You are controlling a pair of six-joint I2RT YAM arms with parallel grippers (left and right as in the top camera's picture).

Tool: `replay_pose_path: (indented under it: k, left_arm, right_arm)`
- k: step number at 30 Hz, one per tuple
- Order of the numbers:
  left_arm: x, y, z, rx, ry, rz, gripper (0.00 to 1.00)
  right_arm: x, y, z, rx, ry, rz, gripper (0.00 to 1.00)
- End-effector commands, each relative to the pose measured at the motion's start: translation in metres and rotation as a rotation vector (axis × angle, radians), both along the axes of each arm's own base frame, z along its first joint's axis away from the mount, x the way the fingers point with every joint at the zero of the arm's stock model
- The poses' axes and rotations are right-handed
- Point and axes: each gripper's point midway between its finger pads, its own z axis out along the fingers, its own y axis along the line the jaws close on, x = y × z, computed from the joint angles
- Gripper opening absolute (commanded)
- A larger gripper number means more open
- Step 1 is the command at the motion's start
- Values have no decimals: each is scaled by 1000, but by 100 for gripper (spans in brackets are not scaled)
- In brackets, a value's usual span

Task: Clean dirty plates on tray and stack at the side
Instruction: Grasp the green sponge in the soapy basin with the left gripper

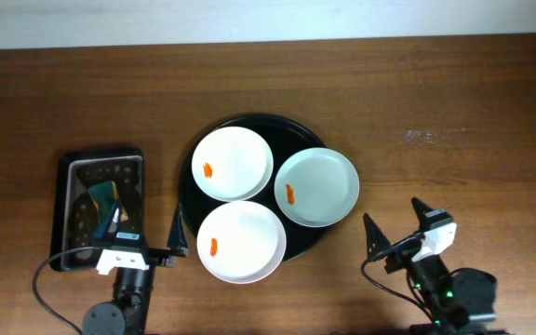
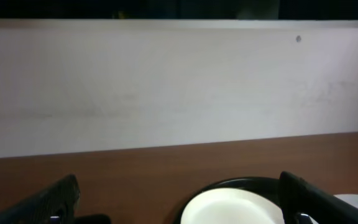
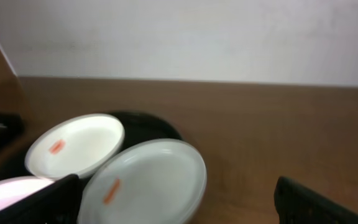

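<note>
Three white plates lie on the round black tray [image 1: 303,138], each with an orange smear: a back plate [image 1: 234,163], a right plate [image 1: 319,186] and a front plate [image 1: 242,240]. The back plate also shows in the left wrist view [image 2: 235,208]. In the right wrist view I see the right plate [image 3: 148,183] and the back plate [image 3: 76,144]. My left gripper [image 1: 136,234] is open and empty near the table's front edge, left of the tray. My right gripper [image 1: 396,221] is open and empty at the front right, apart from the plates.
A smaller rectangular dark tray [image 1: 71,177] holding a green-yellow sponge [image 1: 103,198] stands at the left, just behind my left gripper. A pale scuff [image 1: 431,136] marks the wooden table at the right. A white wall runs along the back.
</note>
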Motion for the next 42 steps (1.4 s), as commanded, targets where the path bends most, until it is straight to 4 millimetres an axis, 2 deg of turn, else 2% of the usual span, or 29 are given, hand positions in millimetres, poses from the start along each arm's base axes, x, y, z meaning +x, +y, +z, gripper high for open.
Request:
replay_pose_path:
  k: [1, 3, 5, 7, 9, 12, 13, 14, 15, 16, 18, 19, 21, 22, 23, 24, 25, 26, 29, 30, 31, 34, 35, 36, 37, 38, 39, 40, 42]
  left_arm:
    - [9, -4, 48, 16, 67, -19, 99]
    - [38, -4, 59, 17, 264, -21, 99]
    - [67, -5, 59, 58, 472, -30, 99]
    - [89, -21, 53, 144, 608, -144, 99]
    - [110, -28, 38, 139, 747, -194, 99]
    - [111, -37, 4, 103, 876, -260, 99]
    - [109, -27, -7, 98, 928, -214, 99]
    - [106, 17, -19, -34, 1011, 47, 99]
    - [103, 41, -23, -87, 1034, 158, 99]
    - [98, 76, -26, -142, 1044, 253, 99]
    - [91, 123, -37, -217, 1066, 378, 99]
    - [91, 132, -44, -222, 1087, 395, 95]
    - [92, 147, -78, -214, 1189, 439, 84]
    - [94, 150, -98, -215, 1246, 448, 85]
    - [102, 153, -120, -219, 1285, 444, 99]
    - [106, 155, -131, -220, 1301, 444, 75]
    - [112, 159, -149, -220, 1326, 449, 43]
    - [115, 161, -167, -219, 1357, 454, 23]
    - [110, 164, -217, -215, 1470, 468, 8]
    - [105, 167, -228, -205, 1505, 485, 8]
    - [102, 166, -237, -203, 1532, 488, 14]
    - [91, 160, -269, -215, 1624, 469, 14]
    - [89, 160, -267, -216, 1634, 468, 3]
    - [96, 162, -247, -216, 1629, 468, 2]
    - [104, 166, -226, -215, 1617, 470, 7]
    - [113, 169, -196, -214, 1592, 473, 30]
    - [119, 170, -168, -216, 1566, 470, 44]
    - [119, 170, -153, -223, 1557, 476, 44]
    - [106, 165, -152, -250, 1604, 488, 42]
  right_arm:
    - [6, 5, 64, 8, 45, 29, 99]
    - [32, 6, 88, 5, 217, 28, 99]
    - [55, 6, 96, 1, 411, 26, 99]
    - [69, 7, 95, -20, 587, 32, 99]
    - [92, 15, 91, 9, 722, 70, 99]
    - [103, 43, 72, 115, 826, 225, 99]
    - [107, 46, 64, 125, 853, 236, 98]
    - [107, 46, 60, 126, 870, 234, 97]
    - [106, 45, 59, 123, 873, 232, 96]
    - [105, 46, 59, 123, 879, 233, 95]
    - [102, 52, 57, 107, 885, 249, 95]
    - [101, 56, 57, 102, 887, 258, 95]
    - [101, 59, 51, 55, 892, 237, 95]
    - [100, 60, 51, 45, 893, 236, 95]
    - [100, 61, 51, 45, 893, 238, 95]
    - [100, 60, 51, 45, 893, 237, 95]
    - [100, 60, 51, 45, 893, 237, 94]
    - [100, 60, 50, 45, 896, 237, 90]
    - [100, 60, 50, 45, 897, 237, 85]
    - [99, 60, 50, 45, 900, 237, 84]
    - [98, 60, 49, 45, 903, 236, 84]
    - [98, 60, 49, 47, 906, 235, 82]
    - [98, 60, 49, 47, 906, 235, 82]
    - [98, 60, 49, 47, 906, 235, 82]
    - [98, 60, 49, 47, 906, 235, 82]
    - [98, 60, 49, 47, 906, 235, 82]
    - [98, 60, 49, 47, 906, 235, 82]
    - [98, 60, 49, 47, 906, 235, 82]
    - [98, 60, 49, 47, 906, 235, 82]
